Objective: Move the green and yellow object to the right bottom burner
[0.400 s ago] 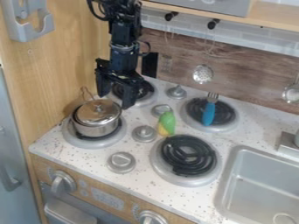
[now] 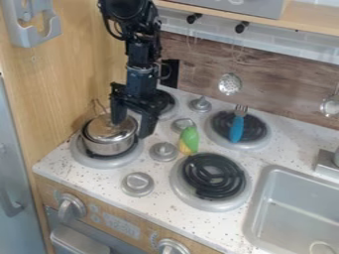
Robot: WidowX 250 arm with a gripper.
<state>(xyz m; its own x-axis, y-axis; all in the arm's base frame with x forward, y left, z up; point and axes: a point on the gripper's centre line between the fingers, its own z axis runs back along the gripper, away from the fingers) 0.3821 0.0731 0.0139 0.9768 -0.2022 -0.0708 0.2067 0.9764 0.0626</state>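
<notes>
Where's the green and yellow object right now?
In the camera view, the green and yellow object lies mid-stovetop, at the upper left edge of the bottom right burner, beside the small knobs.

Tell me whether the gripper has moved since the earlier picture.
Yes. Against the metal pot, the gripper sits lower in the view: one finger now overlaps the lid, which it stopped just short of before.

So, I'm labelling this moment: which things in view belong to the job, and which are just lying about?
Job:
- green and yellow object
- bottom right burner
- gripper

Lying about:
- lidded metal pot
- blue-handled fork
- hanging perforated ladle
</notes>
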